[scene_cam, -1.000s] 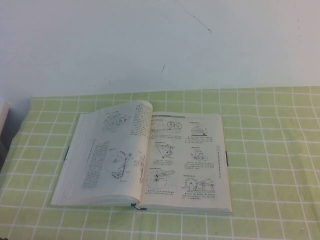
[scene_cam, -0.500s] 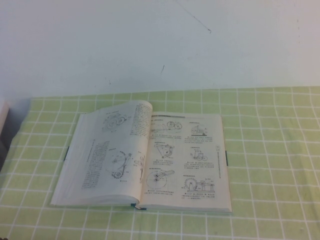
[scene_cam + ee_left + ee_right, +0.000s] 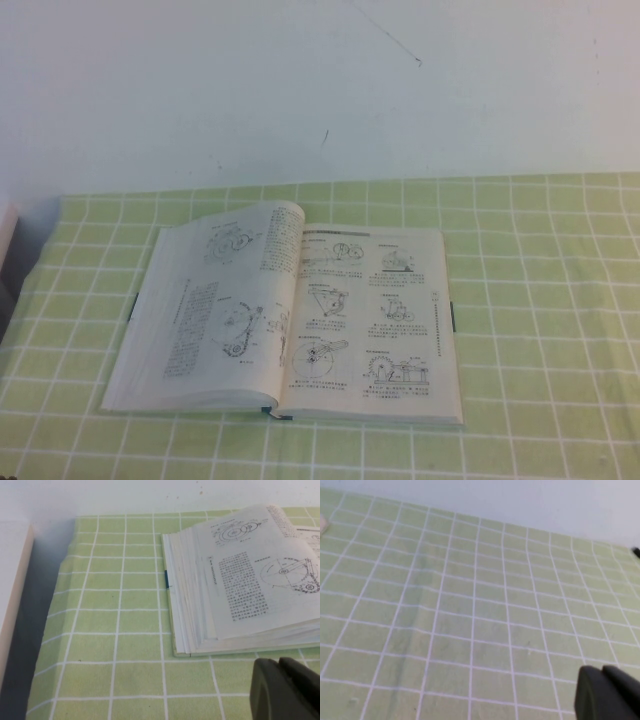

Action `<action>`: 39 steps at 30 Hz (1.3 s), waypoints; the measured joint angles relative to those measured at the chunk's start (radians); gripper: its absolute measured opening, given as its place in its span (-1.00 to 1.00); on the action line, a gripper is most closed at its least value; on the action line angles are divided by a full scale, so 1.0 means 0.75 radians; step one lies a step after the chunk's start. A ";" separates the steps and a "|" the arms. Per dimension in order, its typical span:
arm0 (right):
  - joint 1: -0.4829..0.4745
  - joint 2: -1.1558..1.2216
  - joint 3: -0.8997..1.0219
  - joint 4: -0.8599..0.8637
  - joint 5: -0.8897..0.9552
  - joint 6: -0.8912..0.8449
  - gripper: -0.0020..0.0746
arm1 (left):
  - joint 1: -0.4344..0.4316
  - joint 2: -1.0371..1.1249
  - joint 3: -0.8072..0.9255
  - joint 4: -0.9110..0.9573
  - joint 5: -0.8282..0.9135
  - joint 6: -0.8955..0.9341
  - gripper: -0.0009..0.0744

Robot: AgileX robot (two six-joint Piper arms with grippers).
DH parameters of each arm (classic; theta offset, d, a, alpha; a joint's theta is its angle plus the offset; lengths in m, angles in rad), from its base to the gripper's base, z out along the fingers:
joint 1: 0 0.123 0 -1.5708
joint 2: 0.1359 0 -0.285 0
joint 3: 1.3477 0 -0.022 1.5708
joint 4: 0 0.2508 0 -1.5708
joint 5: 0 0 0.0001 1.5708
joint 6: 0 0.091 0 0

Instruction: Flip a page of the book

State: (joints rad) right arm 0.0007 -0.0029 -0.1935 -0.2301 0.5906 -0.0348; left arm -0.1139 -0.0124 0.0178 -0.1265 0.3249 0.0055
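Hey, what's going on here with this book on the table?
Nothing is handling the book yet. It lies open on the green checked tablecloth, and no page has been lifted. The left gripper hangs over the cloth just off the book's left-hand pages. The right gripper, jaws shut, is over bare cloth. Neither arm shows in the high view.

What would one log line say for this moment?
book open flat on cloth | page untouched | left gripper near book, shut | right gripper over cloth, shut

Thick white-paged book [image 3: 285, 320] lying open and flat on the green-checked surface [image 3: 540, 300], dark cover edge showing at the spine. Right-hand page [image 3: 372, 315] flat, printed with black machine drawings and small text; left leaves slightly bowed near the gutter.
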 joint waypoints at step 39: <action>-0.061 -0.012 0.282 0.162 -0.294 0.000 -0.95 | 0.000 -0.003 0.000 -0.005 0.002 0.000 -0.98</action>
State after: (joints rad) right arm -0.0450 -0.0121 0.0184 -0.1089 0.3698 -0.0348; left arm -0.1139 -0.0145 0.0178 -0.1301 0.3263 0.0055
